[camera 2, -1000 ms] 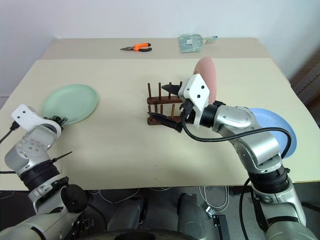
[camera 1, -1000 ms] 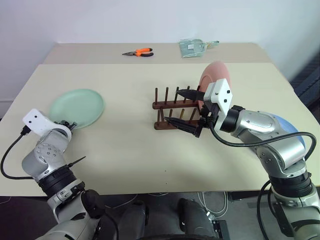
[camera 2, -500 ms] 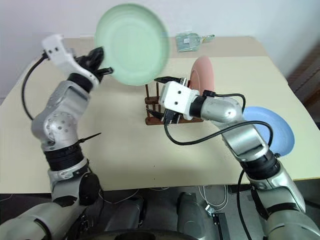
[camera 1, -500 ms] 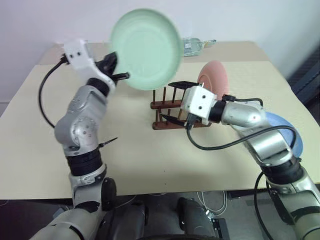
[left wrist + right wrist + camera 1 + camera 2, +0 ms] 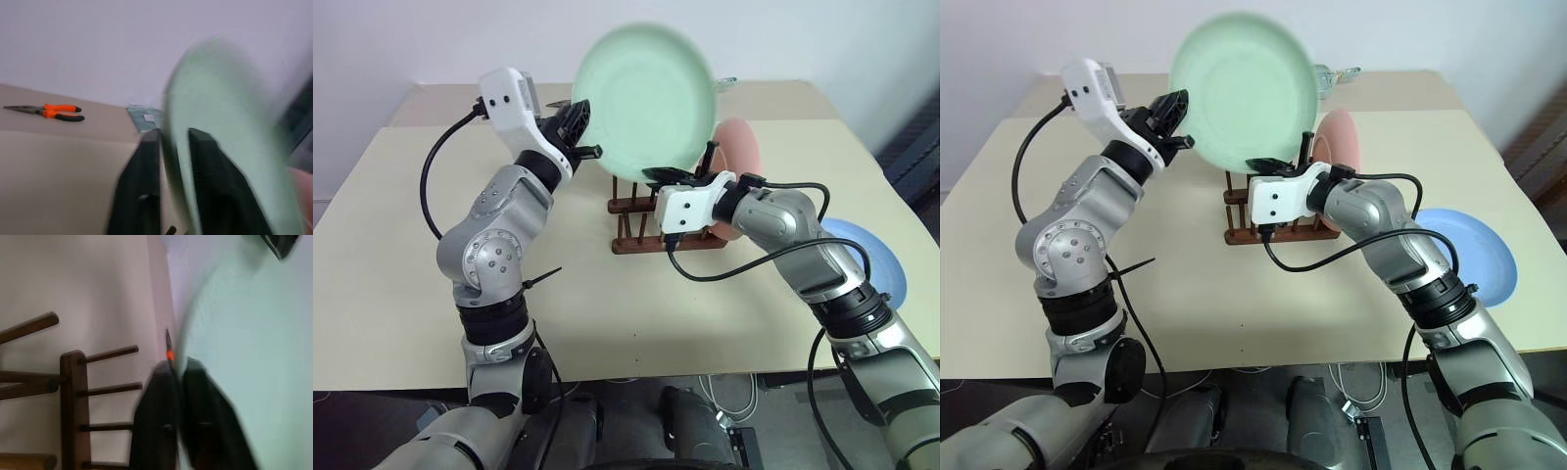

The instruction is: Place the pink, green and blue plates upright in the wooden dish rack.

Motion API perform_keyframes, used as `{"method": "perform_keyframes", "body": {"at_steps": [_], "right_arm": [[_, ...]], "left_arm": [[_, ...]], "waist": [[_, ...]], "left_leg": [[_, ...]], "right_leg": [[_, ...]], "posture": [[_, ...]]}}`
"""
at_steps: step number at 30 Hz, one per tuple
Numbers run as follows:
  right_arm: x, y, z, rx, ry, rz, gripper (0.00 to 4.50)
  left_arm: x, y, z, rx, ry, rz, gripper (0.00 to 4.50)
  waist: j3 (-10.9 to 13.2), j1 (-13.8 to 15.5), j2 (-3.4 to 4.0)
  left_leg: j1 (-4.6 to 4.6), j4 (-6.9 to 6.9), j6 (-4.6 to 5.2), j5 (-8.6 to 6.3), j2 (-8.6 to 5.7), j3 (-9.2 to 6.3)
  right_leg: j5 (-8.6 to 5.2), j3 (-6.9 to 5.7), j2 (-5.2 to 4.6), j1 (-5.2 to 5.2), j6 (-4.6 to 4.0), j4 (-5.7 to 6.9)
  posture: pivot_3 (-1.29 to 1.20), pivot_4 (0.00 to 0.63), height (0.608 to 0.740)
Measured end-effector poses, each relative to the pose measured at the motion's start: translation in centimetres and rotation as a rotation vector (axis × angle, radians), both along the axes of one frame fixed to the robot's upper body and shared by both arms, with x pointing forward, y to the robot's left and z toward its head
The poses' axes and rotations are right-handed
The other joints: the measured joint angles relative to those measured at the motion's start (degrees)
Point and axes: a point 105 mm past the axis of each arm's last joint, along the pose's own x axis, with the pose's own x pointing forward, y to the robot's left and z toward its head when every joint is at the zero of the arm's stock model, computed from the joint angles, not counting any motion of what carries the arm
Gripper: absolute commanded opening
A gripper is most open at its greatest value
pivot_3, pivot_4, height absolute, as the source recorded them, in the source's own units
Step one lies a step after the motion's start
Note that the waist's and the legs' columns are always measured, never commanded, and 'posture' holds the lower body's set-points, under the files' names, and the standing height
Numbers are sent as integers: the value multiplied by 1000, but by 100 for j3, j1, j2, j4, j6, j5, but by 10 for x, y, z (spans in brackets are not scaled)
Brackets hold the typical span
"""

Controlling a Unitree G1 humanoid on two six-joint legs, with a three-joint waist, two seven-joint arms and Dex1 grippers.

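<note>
With my left arm raised, my left pincer [image 5: 579, 127] clamps the green plate [image 5: 644, 98] upright above the wooden dish rack [image 5: 636, 223], my right pincer [image 5: 690, 172] pinching its lower rim.

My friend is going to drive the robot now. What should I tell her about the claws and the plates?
Left claw: clamped on the rim of the green plate, holding it up in the air above the wooden dish rack.
Right claw: shut on the lower edge of the same green plate, just above the rack.
Pink plate: already standing upright at the rack's right end.
Blue plate: lying flat on the table, right of the rack, untouched.
Done: pink plate racked.
Left: lower the green plate between the pegs, then fetch and rack the blue one.
</note>
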Motion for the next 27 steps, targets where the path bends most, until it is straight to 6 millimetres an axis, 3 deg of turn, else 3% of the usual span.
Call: {"method": "perform_keyframes", "body": {"at_steps": [2,6,8,9,11,13,15,18,20,27], "right_arm": [[0,0,2,23,0,4,0],[-10,5,33,306,76,80,0],[-23,2,51,501,181,148,0],[-27,-1,58,599,258,175,0],[-38,-9,68,782,425,241,0],[-54,-11,74,925,616,344,0],[-67,-8,79,1039,779,433,0],[-68,-14,75,1137,935,416,0],[-64,-16,66,1174,1006,370,0],[-53,-20,56,1246,1074,276,0]], "left_arm": [[0,16,7,-44,-35,45,3476],[5,77,16,-109,-102,259,3476],[3,106,-1,0,-93,360,3476],[1,110,-11,84,-84,367,3476],[-1,100,-45,261,-23,281,3476],[-11,75,-83,418,46,91,3476],[-33,49,-115,525,98,-136,3476],[-72,21,-157,601,208,-451,3476],[-85,11,-165,623,225,-552,3476],[-99,-11,-161,624,175,-670,3476]], "waist": [[1,-9,-1],[2,-29,1],[2,-64,4],[1,-60,2],[2,-20,5],[4,11,7],[7,-2,11],[14,-25,35],[18,-10,42],[15,2,49]], "left_leg": [[0,-1,-1,0,2,0],[6,-7,-3,2,5,-5],[17,-11,-2,1,5,-5],[15,-11,-1,1,4,-8],[14,-8,4,-3,1,-10],[6,-7,9,-5,6,-11],[3,-11,10,-6,14,-12],[6,-14,10,-7,20,-9],[1,-14,11,-6,22,-7],[-4,-13,12,-6,17,3]], "right_leg": [[0,0,1,-1,-1,0],[2,0,9,1,-5,0],[2,5,10,8,-6,1],[2,3,10,10,-7,-2],[2,5,4,12,-10,-1],[-5,5,2,7,-30,-2],[-6,7,4,-4,-37,-2],[-16,8,4,-9,-61,1],[-18,1,7,-11,-58,1],[-14,3,4,-14,-58,-3]], "posture": [[0,150,740],[0,150,740],[0,150,740],[0,150,740],[0,150,740],[0,150,740],[0,150,740],[0,150,740],[0,150,740],[0,150,740]]}}
